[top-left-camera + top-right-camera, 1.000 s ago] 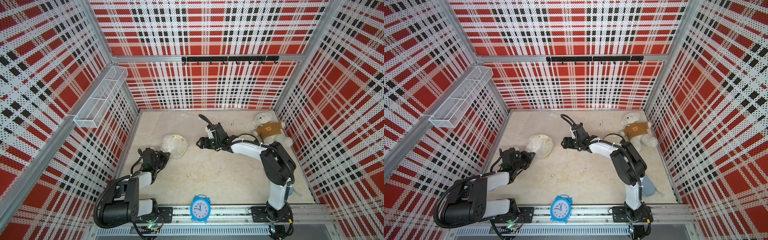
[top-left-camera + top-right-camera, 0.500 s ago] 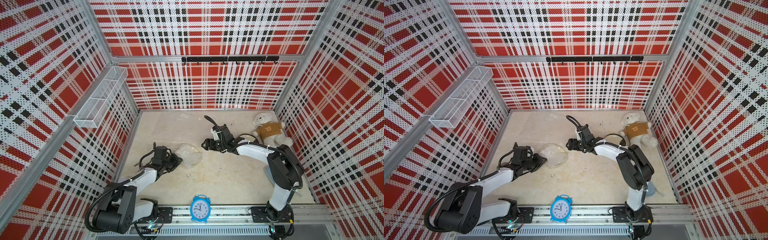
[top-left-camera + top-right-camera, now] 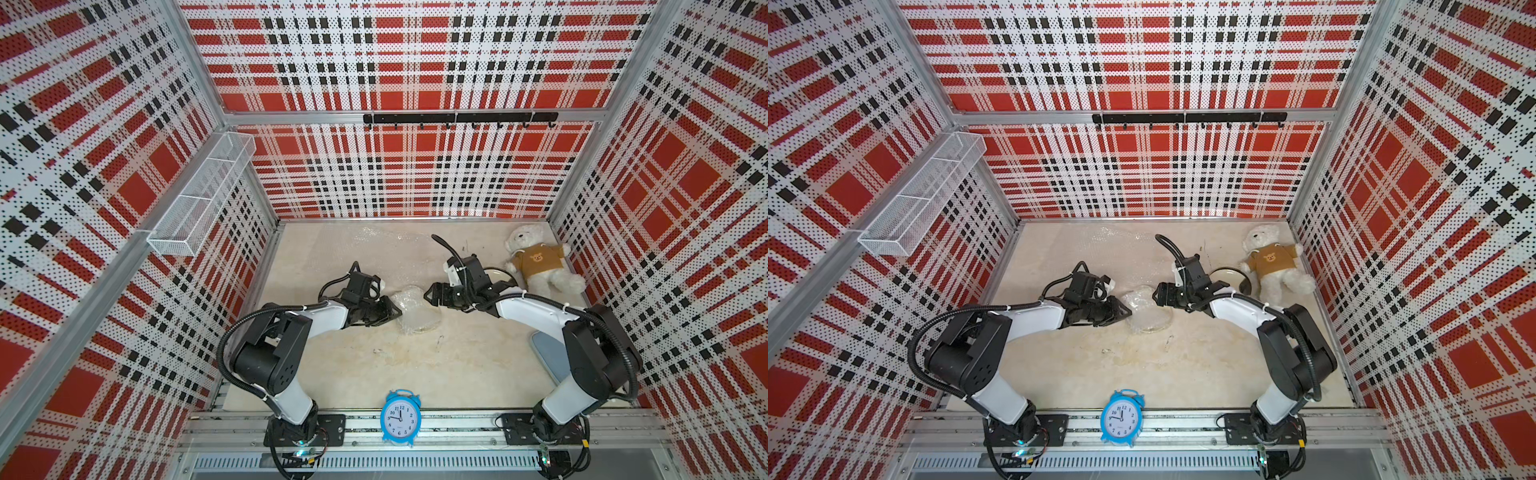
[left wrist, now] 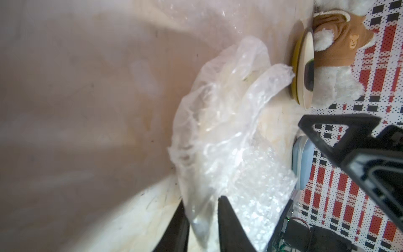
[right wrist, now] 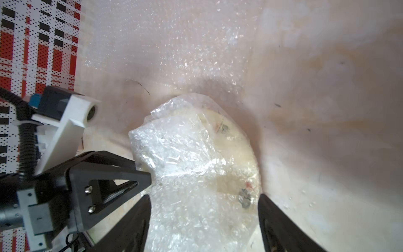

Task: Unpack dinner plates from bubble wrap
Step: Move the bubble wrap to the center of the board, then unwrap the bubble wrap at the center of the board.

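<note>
right wrist view shows the wrapped cream plate (image 5: 231,157), small dark marks blurred under crinkly bubble wrap (image 5: 185,165), mid-desk (image 5: 327,87) between the right gripper (image 5: 205,196) fingers, set wide. left wrist view shows the left gripper (image 4: 201,200) narrowly parted around a film fold, and beyond it a yellow plate (image 4: 295,65) under a bare cream plate (image 4: 306,76) against a teddy bear (image 4: 340,43). in both top views the right arm (image 3: 528,307) covers most of that stack, and a loose sheet (image 3: 374,245) lies flat behind.

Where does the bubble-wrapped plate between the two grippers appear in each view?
Top view: wrapped plate, scene centre, between left gripper and right gripper.
Top view: same spot.
Left wrist: mid-picture, ahead of left gripper.
Right wrist: mid-picture, between right gripper's spread tips.
Shared landmark: left gripper at its edge, in all four.
</note>
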Controlling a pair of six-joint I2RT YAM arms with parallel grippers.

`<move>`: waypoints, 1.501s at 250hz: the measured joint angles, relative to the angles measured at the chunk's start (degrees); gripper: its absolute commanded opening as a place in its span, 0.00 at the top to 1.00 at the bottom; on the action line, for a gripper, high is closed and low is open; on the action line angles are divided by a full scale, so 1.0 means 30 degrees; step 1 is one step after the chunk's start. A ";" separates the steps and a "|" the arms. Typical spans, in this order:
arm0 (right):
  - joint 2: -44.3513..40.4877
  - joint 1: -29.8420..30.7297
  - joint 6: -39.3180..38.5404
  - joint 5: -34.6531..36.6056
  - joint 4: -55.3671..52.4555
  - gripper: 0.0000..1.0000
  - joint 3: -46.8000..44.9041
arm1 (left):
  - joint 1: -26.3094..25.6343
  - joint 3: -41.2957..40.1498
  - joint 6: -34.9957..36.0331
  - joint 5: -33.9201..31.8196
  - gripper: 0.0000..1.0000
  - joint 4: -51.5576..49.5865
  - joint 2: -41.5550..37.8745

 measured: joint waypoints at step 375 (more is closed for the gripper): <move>0.3060 -0.2018 -0.0153 -0.3140 0.6448 0.60 -0.3279 | -0.8393 0.8408 0.8728 -0.9806 0.23 -1.0921 0.0503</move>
